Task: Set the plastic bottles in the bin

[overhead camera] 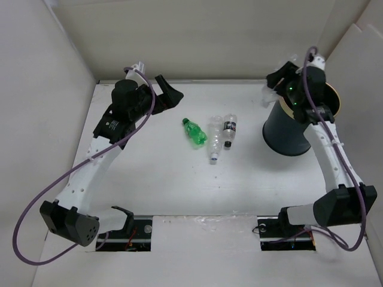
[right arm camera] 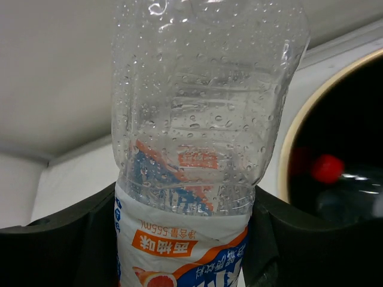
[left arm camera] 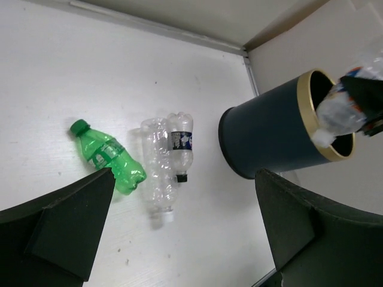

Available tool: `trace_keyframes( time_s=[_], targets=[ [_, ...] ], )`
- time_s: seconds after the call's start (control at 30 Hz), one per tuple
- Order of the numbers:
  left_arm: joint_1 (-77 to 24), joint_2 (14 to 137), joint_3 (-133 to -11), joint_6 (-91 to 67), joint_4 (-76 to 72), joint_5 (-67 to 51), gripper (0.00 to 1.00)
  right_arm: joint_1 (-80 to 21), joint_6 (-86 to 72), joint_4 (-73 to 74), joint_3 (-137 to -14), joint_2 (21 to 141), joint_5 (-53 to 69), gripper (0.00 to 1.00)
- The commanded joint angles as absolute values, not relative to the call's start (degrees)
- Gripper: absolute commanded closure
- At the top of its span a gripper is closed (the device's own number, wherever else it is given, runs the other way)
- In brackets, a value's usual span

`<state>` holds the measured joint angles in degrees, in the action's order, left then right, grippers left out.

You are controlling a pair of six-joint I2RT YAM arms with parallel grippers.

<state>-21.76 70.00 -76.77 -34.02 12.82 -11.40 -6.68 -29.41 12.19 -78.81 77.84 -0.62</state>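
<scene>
My right gripper (overhead camera: 276,89) is shut on a clear bottle with a white, blue and orange label (right arm camera: 197,149), held at the left rim of the dark bin (overhead camera: 290,128); the same bottle shows in the left wrist view (left arm camera: 341,110) over the gold rim. A red-capped bottle (right arm camera: 326,168) lies inside the bin. Three bottles lie mid-table: a green one (overhead camera: 194,131), a clear one with a white cap (overhead camera: 214,140), and a black-labelled one (overhead camera: 228,130). My left gripper (overhead camera: 169,92) is open and empty, above the table left of them.
Beige walls enclose the white table (overhead camera: 155,179) on the left, back and right. The bin (left arm camera: 269,134) stands at the right, near the back corner. The arm bases sit at the near edge.
</scene>
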Motion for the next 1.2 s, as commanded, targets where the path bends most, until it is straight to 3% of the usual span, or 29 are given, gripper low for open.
trace_keyframes(
  time_s=[0.0,0.13,0.23,0.27,0.3,0.33,0.4,0.5,0.53,0.67,0.83,1.17],
  targets=[
    [-21.88,70.05,-74.45,-31.73,10.02,-13.35,0.00,0.92,-31.37,16.52,-82.44,75.94,-5.62,1.00],
    [-22.41,72.85,-73.92,-31.73,8.27,-14.94,0.00,9.57,-33.22,17.14,-83.67,76.99,-4.22,1.00],
    [-22.41,74.00,-72.33,-31.73,6.69,-15.47,0.00,12.56,-34.10,19.59,-85.07,78.48,-8.34,0.93],
    [-22.41,74.70,-71.55,-31.73,6.07,-15.99,0.00,12.57,-34.10,20.21,-85.60,79.27,-9.65,0.85],
    [-22.41,74.71,-70.85,-31.73,6.06,-16.87,0.00,13.18,-34.10,20.74,-85.61,79.28,-11.15,0.62],
    [-22.41,75.40,-70.84,-31.73,5.46,-16.87,0.00,13.18,-34.71,20.74,-85.61,79.80,-13.08,0.19],
    [-22.41,77.07,-70.84,-32.34,6.15,-16.88,0.00,13.18,-35.41,21.26,-84.73,80.50,-14.85,0.10],
    [-22.41,80.05,-72.68,-33.92,8.60,-16.26,0.00,12.57,-35.94,23.72,-85.52,81.03,-18.01,0.06],
    [-22.41,80.68,-72.69,-33.93,9.22,-15.74,0.00,12.57,-35.95,24.51,-86.47,81.04,-19.50,0.00],
    [-22.41,83.58,-72.69,-35.94,9.76,-15.03,0.00,10.37,-37.69,30.05,-90.17,80.51,-29.86,0.00],
    [-25.75,89.56,-75.59,-37.35,12.74,-11.96,0.00,6.51,-36.75,28.05,-86.58,74.18,-30.50,0.00],
    [-26.28,107.37,-85.76,-43.42,18.00,-5.10,0.00,-3.50,-29.54,16.26,-73.13,62.32,-12.66,0.00]
  ],
)
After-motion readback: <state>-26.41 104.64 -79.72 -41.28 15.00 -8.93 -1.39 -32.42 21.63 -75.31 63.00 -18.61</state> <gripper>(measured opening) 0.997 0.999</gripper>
